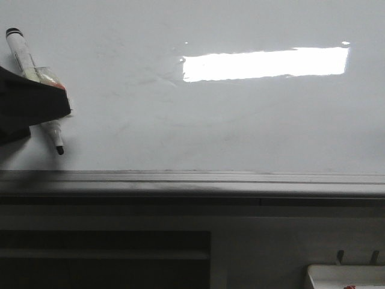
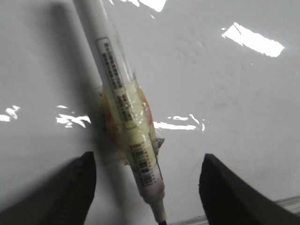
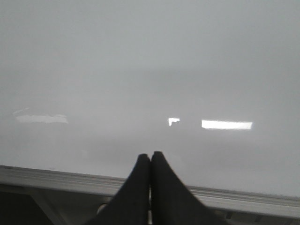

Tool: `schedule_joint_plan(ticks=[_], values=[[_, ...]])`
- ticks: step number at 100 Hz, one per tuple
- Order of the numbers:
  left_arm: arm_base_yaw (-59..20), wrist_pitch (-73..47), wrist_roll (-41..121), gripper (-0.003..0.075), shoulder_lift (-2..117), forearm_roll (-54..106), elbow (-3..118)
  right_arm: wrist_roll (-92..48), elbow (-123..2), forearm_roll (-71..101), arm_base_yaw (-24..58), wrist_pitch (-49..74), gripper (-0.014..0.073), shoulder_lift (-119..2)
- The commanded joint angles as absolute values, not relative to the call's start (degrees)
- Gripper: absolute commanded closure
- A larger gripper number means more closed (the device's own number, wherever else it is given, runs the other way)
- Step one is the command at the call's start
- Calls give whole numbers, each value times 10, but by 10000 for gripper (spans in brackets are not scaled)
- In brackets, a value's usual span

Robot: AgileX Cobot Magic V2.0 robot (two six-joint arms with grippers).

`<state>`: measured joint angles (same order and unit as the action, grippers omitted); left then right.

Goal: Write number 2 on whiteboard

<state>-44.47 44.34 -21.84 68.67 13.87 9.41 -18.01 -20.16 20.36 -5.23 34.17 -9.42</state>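
Observation:
The whiteboard (image 1: 210,114) lies glossy and white, with a bright rectangular reflection and no number 2 on it. A white marker (image 1: 23,57) with a black cap end, yellowish tape round its middle and a black tip (image 1: 59,147) lies on the board at the far left. My left gripper (image 1: 51,105) is over the marker's middle. In the left wrist view the gripper (image 2: 148,158) is open, its fingers (image 2: 79,183) wide apart on either side of the marker (image 2: 122,98). My right gripper (image 3: 150,154) is shut and empty over the whiteboard (image 3: 140,70) near its frame.
The board's grey metal frame edge (image 1: 192,180) runs along the near side and shows in the right wrist view (image 3: 56,178). A small white tray (image 1: 346,277) with red bits sits below at the lower right.

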Motion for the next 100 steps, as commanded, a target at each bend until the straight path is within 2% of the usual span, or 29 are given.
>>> schedule_joint_plan(ticks=[1, 13, 20, 27, 29, 35, 55, 64, 89, 100], values=[[-450, 509, -245, 282, 701, 139, 110, -188, -221, 212, -51, 295, 664, -105], [-450, 532, -246, 304, 725, 139, 110, -188, -221, 215, -51, 294, 664, -105], [-450, 561, -246, 374, 735, 139, 110, -188, -221, 220, -51, 294, 664, -105], [-450, 565, -246, 526, 740, 139, 110, -188, -221, 223, -51, 294, 664, -105], [-450, 563, -246, 604, 741, 139, 110, -188, -221, 223, -51, 294, 664, -105], [-450, 562, -246, 740, 741, 131, 110, -188, -221, 223, -50, 296, 664, -105], [-450, 588, -246, 741, 741, 66, 110, -196, -221, 297, -22, 310, 664, -105], [-450, 607, -240, 741, 741, 21, 110, -257, -225, 319, 12, 328, 664, -112], [-450, 608, -180, 741, 740, -124, 110, -361, -274, 337, 198, 302, 648, -157], [-450, 604, -154, 741, 740, -191, 110, -405, -288, 335, 293, 294, 546, -194]])
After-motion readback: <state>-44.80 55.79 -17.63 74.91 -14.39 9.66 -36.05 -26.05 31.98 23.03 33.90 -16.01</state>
